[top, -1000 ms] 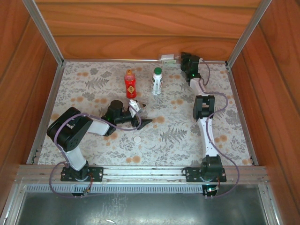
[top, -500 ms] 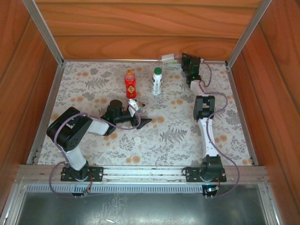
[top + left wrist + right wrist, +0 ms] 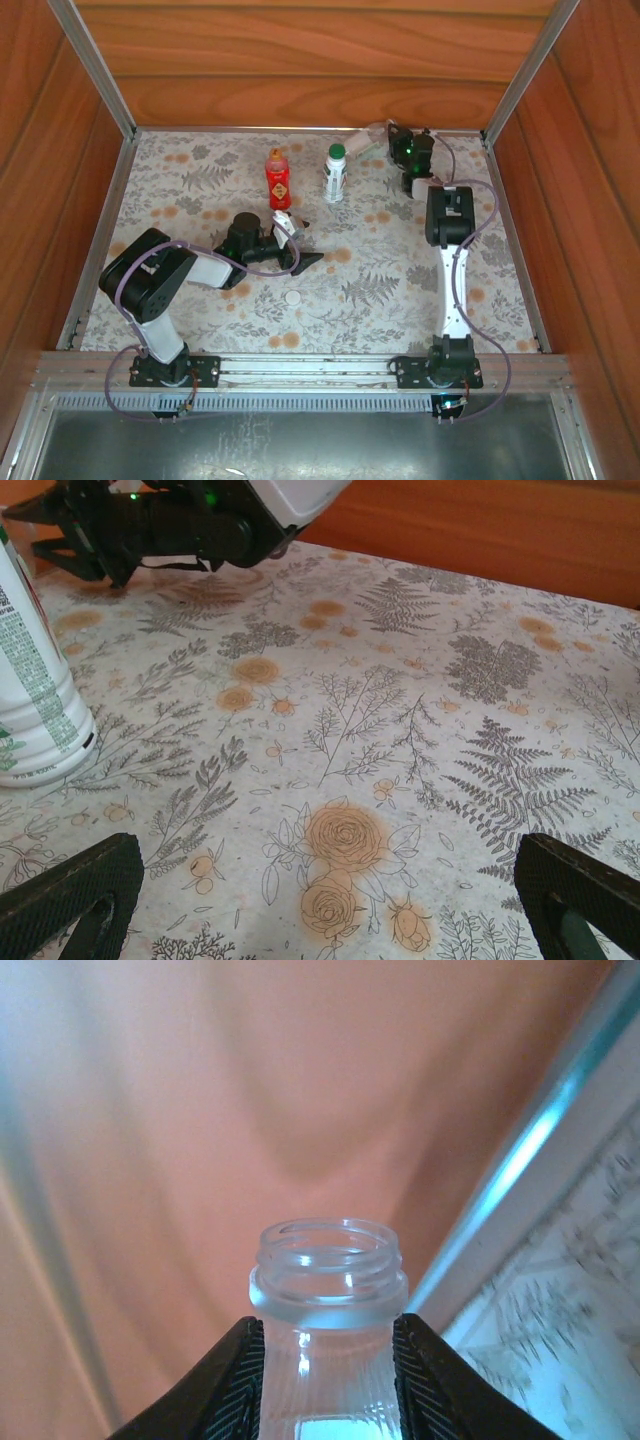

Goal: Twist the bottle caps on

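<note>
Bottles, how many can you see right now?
3. The red bottle stands toward the back of the cloth, the white-green labelled bottle just right of it, and the uncapped clear bottle is gripped by the right gripper at the back edge. None looks hidden.

Clamped in my right claw (image 3: 328, 1370), the short clear bottle (image 3: 328, 1290) is cut off below its neck by the wrist view's lower edge, the wall (image 3: 150, 1110) behind it is all blur, and by my left claw (image 3: 330, 905) the white-green labelled bottle (image 3: 30, 680) loses its top and left side to the edges.
</note>
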You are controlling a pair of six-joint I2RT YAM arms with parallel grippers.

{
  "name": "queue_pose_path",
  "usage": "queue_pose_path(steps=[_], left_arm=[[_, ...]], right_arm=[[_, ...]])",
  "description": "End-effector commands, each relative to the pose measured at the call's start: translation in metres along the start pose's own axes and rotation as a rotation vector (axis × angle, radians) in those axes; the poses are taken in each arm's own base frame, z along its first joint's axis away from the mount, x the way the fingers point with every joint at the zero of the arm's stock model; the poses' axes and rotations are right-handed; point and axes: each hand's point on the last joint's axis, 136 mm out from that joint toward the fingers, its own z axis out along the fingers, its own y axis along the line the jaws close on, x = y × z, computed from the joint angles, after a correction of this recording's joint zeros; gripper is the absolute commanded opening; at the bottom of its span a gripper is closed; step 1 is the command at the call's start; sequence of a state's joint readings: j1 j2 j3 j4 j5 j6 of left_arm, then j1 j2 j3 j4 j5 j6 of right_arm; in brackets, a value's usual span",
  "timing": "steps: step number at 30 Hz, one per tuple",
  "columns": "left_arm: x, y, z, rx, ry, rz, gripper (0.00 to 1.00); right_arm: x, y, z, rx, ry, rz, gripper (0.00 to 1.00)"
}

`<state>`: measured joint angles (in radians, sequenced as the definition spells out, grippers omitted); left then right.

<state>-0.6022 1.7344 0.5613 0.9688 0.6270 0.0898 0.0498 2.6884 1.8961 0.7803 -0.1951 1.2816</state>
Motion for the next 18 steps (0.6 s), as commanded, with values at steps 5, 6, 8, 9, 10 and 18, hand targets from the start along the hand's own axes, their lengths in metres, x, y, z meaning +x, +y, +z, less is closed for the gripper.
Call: queue_pose_path(steps=[5,6,8,9,10,18], left_arm=[[-0.014,-0.006,-0.008,0.014,-0.034,0.017,1.0],[-0.014,-0.006,-0.008,0.015,-0.034,0.017,1.0],[-0.013,-0.007,-0.007,0.02,-0.033,0.014,1.0],[-0.014,-0.007,-0.007,0.023,-0.033,0.013,1.0],[-0.014,-0.008,-0.006,0.027,-0.034,0.013,1.0],[-0.014,-0.009,-0.005,0.031,-0.034,0.012,1.0]], right_arm=[[-0.008,0.03,-0.05,-0.074,0.007,-0.141,0.38],[-0.006,0.029,-0.057,-0.067,0.016,-0.14,0.38],[-0.005,0.027,-0.068,-0.058,0.025,-0.151,0.39],[-0.004,0.026,-0.072,-0.044,0.03,-0.156,0.4],[-0.003,0.025,-0.074,-0.032,0.038,-0.163,0.4],[0.005,0.02,-0.082,0.101,0.079,-0.257,0.72]])
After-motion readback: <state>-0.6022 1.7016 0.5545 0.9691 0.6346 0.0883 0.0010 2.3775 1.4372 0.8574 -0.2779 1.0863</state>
